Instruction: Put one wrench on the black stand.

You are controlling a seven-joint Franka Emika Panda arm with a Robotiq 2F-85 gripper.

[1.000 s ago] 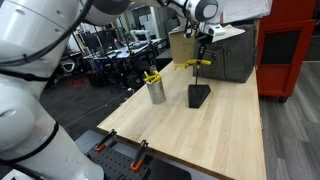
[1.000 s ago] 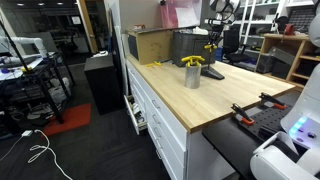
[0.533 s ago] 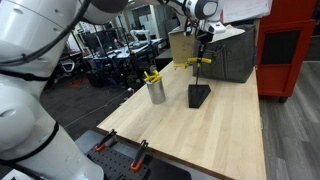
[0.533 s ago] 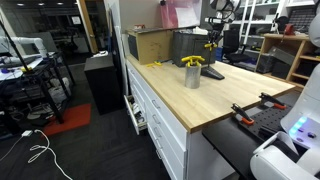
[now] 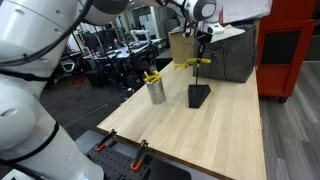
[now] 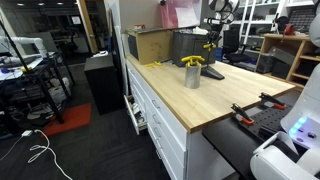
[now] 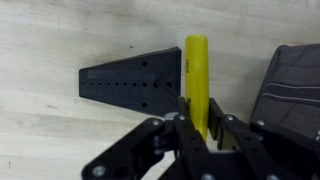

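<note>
My gripper [image 5: 201,58] is shut on a bright yellow wrench [image 5: 190,64] and holds it upright by its level handle, its shaft reaching down to the black stand [image 5: 198,95] on the wooden table. In the wrist view the wrench [image 7: 197,75] runs between the jaws [image 7: 200,125], and the black stand [image 7: 130,78] lies below it, just to the left. In an exterior view the held wrench [image 6: 210,46] reaches down to the stand [image 6: 212,72]. More yellow wrenches [image 5: 151,76] stick out of a silver cup [image 5: 156,92].
A big grey box [image 5: 222,52] stands at the back of the table, close behind the gripper, and a cardboard box [image 6: 150,44] is beside it. Clamps [image 5: 139,152] sit at the table's near edge. The silver cup also shows in the other exterior view [image 6: 192,76].
</note>
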